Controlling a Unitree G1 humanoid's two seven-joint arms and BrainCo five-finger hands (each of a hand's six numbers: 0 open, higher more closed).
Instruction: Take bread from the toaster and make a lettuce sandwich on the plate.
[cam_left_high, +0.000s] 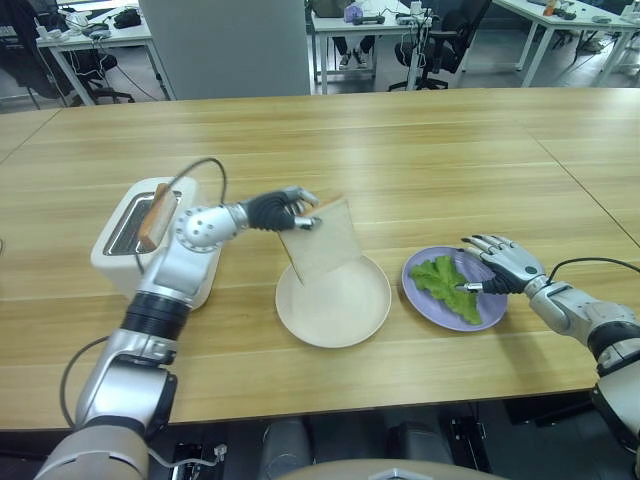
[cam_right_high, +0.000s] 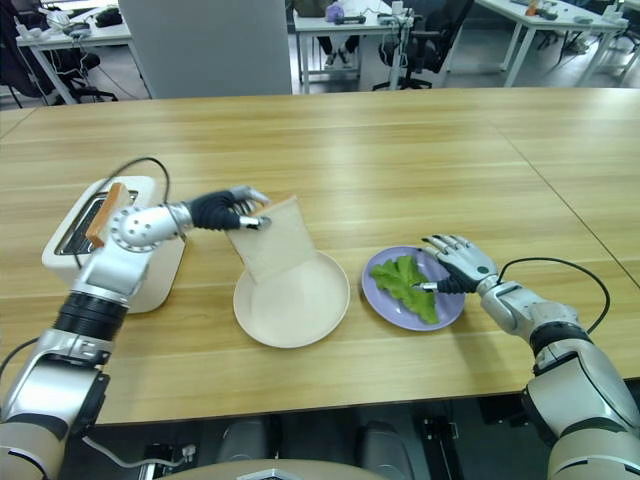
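My left hand (cam_left_high: 283, 209) is shut on the top edge of a pale bread slice (cam_left_high: 325, 243), which hangs tilted with its lower corner over the cream plate (cam_left_high: 335, 312). A second, browner slice (cam_left_high: 154, 214) sticks up from a slot of the white toaster (cam_left_high: 128, 235) at the left. A green lettuce leaf (cam_left_high: 447, 287) lies on the purple plate (cam_left_high: 418, 291) to the right of the cream plate. My right hand (cam_left_high: 498, 264) rests at the purple plate's right rim, fingers spread above the lettuce, holding nothing.
The wooden table (cam_left_high: 400, 150) stretches far back and to both sides. A black cable loops from the toaster area over my left arm. Desks and chairs stand in the room beyond the table's far edge.
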